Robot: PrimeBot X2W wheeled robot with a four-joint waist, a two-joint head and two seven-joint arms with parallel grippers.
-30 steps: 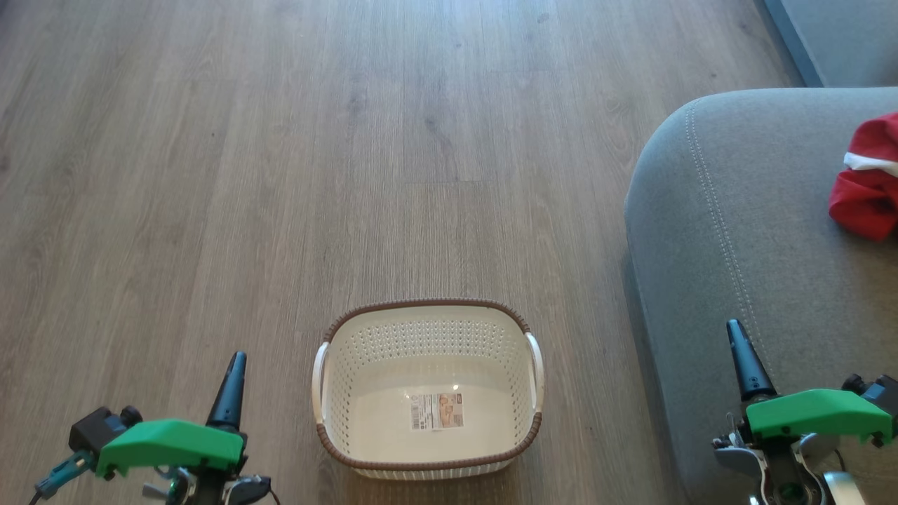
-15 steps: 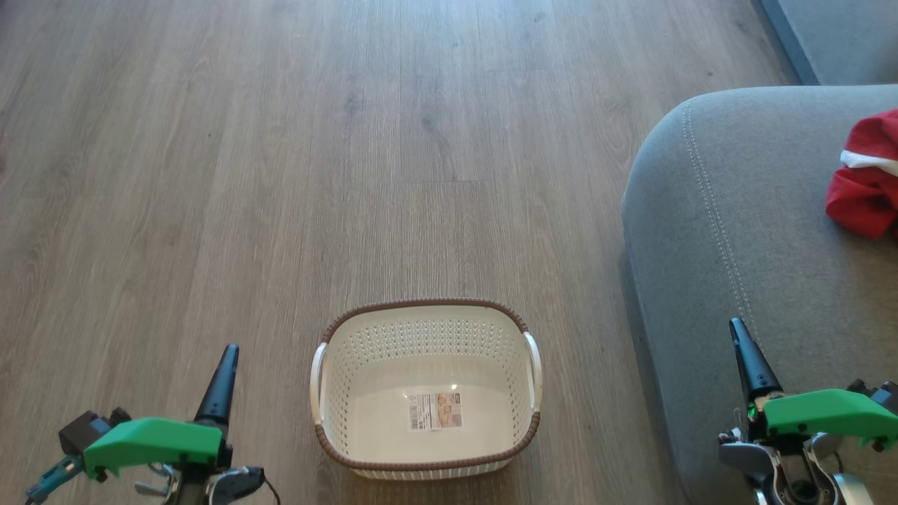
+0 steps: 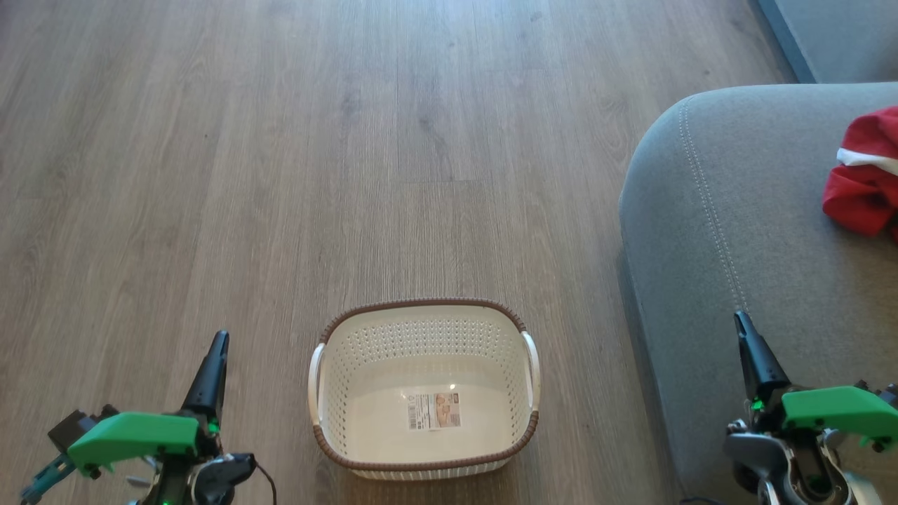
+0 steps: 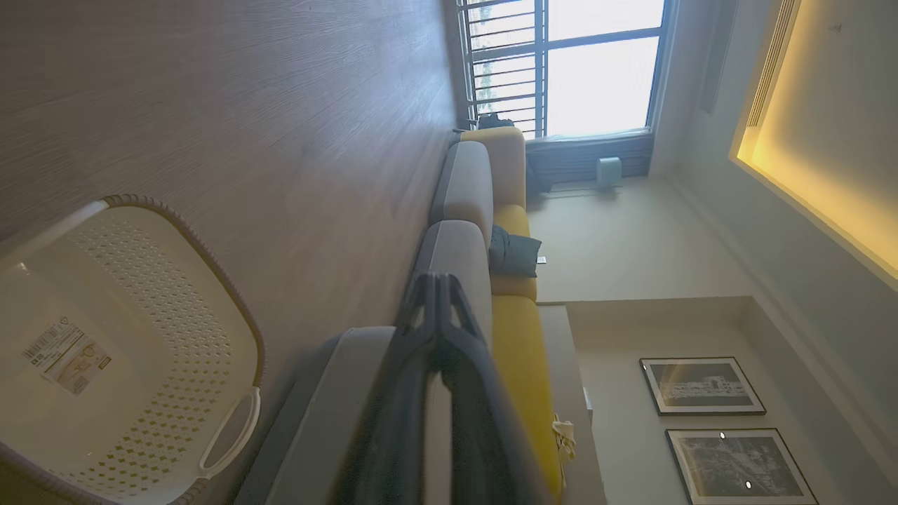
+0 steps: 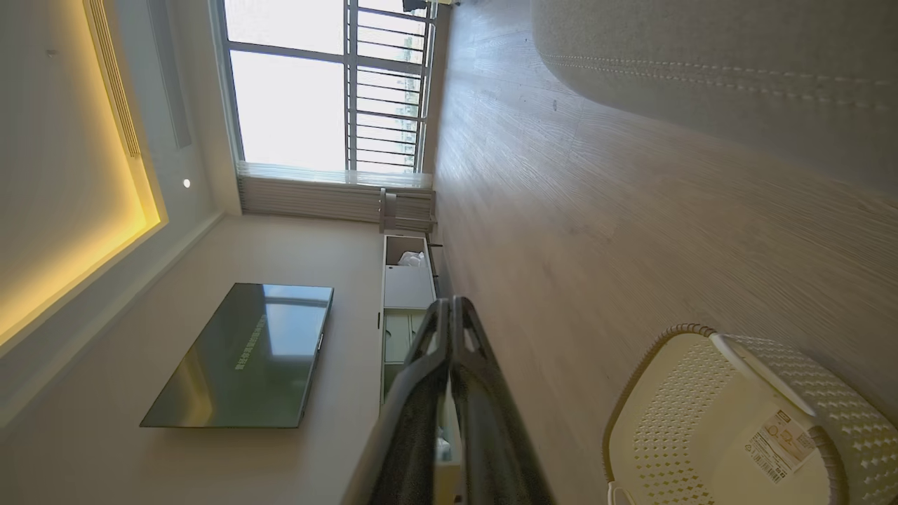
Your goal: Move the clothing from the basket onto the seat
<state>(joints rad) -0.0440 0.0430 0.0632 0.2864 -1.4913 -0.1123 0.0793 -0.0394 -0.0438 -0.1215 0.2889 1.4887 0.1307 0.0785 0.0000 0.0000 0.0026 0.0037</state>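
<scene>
Checking transfer: basket (image 3: 421,306) holds no garment; clothing (image 3: 857,196) lies on seat (image 3: 744,224), far R of head view.
L gripper (image 3: 217,340) & R gripper (image 3: 740,322): fingers closed, nothing held. Garment judged light, soft, limp; if re-handled, pinch a raised fold near white band (image 3: 867,160), expect drape.

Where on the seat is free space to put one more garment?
The seat is bare from its stitched edge to the clothing at the right. Only the far right, by the clothing, is crowded.
</scene>
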